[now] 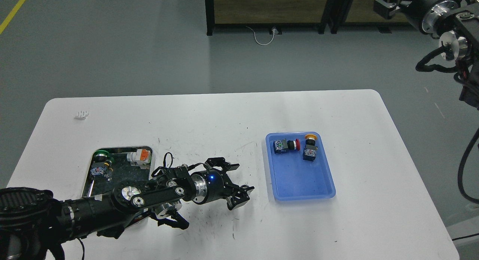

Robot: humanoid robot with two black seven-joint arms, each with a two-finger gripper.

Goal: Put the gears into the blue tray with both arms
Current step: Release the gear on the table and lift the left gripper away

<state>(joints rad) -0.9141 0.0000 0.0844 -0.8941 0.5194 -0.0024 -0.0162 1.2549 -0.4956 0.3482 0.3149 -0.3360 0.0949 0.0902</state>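
Observation:
One gear [244,186], small, black and toothed, lies on the white table left of the blue tray [301,183]. My left gripper [239,180] reaches in low from the left with a blue light on its wrist. Its fingers are spread wide: one finger [225,165] stands above and the lower fingers [239,198] sit right beside the gear. I cannot tell whether they touch it. My right gripper [383,2] is raised high at the top right, off the table, small and dark.
The blue tray holds two push-button switches, one red-capped [286,145] and one yellow-capped [310,149]. A shiny metal tray [119,172] at the left holds more switches, partly under my left arm. A small white piece [81,115] lies far left.

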